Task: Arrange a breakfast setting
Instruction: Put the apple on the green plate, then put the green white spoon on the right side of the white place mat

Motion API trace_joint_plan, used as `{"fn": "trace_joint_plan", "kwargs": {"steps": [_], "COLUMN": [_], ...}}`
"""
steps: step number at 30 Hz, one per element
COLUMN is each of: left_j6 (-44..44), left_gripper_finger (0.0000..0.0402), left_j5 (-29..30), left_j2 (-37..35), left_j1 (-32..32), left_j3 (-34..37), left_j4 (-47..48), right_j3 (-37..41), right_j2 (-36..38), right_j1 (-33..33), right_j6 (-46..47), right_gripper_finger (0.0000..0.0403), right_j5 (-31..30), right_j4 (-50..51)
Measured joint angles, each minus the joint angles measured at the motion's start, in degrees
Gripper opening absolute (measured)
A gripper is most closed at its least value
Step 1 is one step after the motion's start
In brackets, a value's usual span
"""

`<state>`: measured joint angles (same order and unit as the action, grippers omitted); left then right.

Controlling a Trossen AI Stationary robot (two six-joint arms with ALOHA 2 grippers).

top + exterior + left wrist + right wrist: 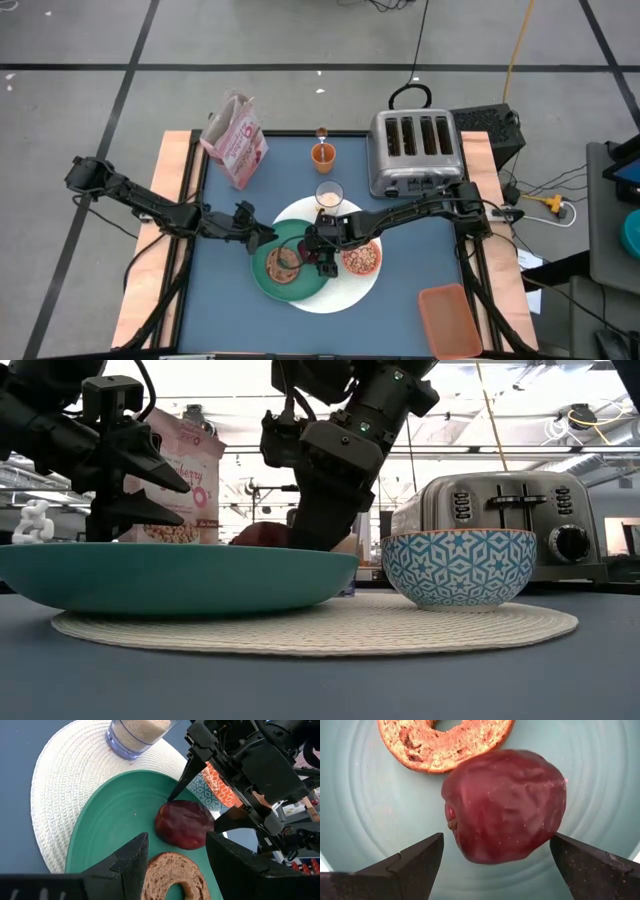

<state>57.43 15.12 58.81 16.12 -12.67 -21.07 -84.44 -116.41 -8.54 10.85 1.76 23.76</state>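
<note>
From above, the right gripper (322,250) hangs over the green plate (262,272), which lies on the round white mat (345,292) beside the bowl (361,258) of cereal; the left gripper (262,237) hovers at the plate's rim, and the glass of milk (329,194), orange cup (322,154), cereal bag (235,140) and toaster (414,150) stand farther back. At table height, the right gripper reaches down behind the plate's wall, the patterned bowl just beside it. The left wrist view shows the left fingers spread with nothing between them, above a bagel (173,876), with a dark red apple (183,824) beyond it. The right wrist view puts that apple (505,805) squarely between the right gripper's wide-spread fingers (412,857), only the right-hand one visibly touching it. The apple looks firm, fairly heavy and glossy (so likely slippery); I judge it best taken across its widest middle, with fingers level, since it could roll on the smooth plate.
</note>
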Motion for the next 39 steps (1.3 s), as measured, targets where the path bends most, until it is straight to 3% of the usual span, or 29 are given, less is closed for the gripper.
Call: {"fn": "trace_joint_plan", "kwargs": {"steps": [16, 31, 39], "left_j6": [-0.03, -0.22, -0.25], "left_gripper_finger": [0.0202, 0.0202, 0.0202], "left_j5": [0.01, 0.01, 0.01], "left_j2": [0.01, 0.0, 0.02], "left_j1": [-0.01, 0.0, 0.0], "left_j3": [0.01, 0.02, 0.02], "left_j4": [0.2, 0.36, 0.4], "right_j3": [-0.04, -0.04, -0.02], "right_j2": [6.27, 19.94, 24.97], "right_j1": [0.4, 2.27, 5.18], "right_j6": [-0.2, -1.18, -1.2], "right_gripper_finger": [0.0358, 0.0358, 0.0358], "right_j5": [-0.09, -0.63, -12.63], "right_j4": [4.34, 4.27, -0.61]}}
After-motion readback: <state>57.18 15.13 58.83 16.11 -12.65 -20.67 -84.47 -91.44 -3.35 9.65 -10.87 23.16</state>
